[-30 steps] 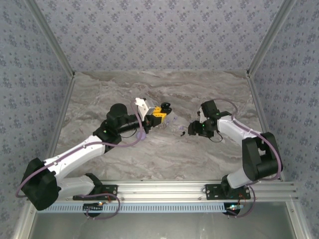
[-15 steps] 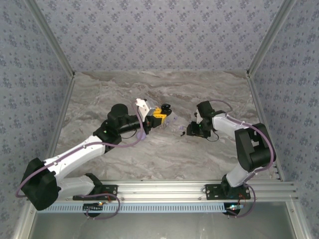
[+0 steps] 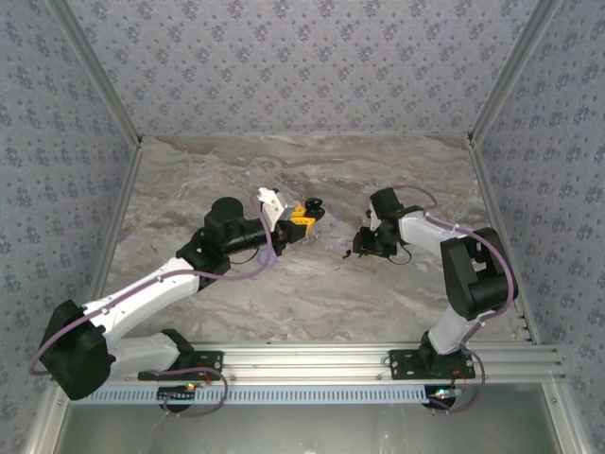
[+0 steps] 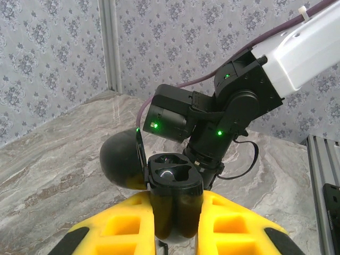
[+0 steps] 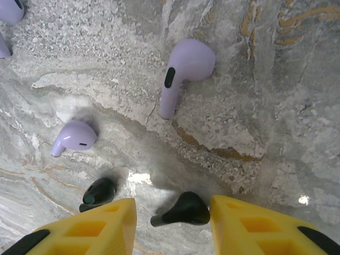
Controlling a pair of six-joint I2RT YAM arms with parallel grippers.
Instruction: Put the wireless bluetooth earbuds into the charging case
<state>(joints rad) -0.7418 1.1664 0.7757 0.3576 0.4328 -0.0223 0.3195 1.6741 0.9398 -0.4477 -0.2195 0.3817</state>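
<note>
Counted on the marble tabletop [image 5: 260,79], right wrist view: two black and two whole lilac. Black earbud [image 5: 180,210] lying between the yellow fingers of the right claw [image 5: 172,215]; second black earbud [image 5: 98,192] just beside the outer face of one finger. Lilac earbud [image 5: 183,71] farther off, stem pointing back toward the claw; second lilac earbud [image 5: 74,137] to one side of it. Also two lilac pieces [image 5: 9,9] cut off by the corner of the frame, too little showing to classify. Found one charging case [image 4: 172,178], black, with its lid [image 4: 121,164] swung open to the side and both glossy sockets facing up. Clamped between the yellow fingers of the left claw [image 4: 175,212], closed tight on it and holding it above the tabletop. Right claw partly open, straddling the black earbud: one finger at or against the bulb, a gap left on the stem side, no firm hold. Compared with the earlier overhead frames: right elbow drawn inward, right claw [image 3: 365,240] edged toward the left claw [image 3: 304,217]; left arm and case [image 3: 315,202] unchanged in place. Around the work area: patterned wall panels [image 3: 302,66] and an aluminium rail [image 3: 312,357] at the near edge. Obstructing the left wrist view directly behind the case: the right arm's black wrist housing [image 4: 212,114], green indicator lights lit.
</note>
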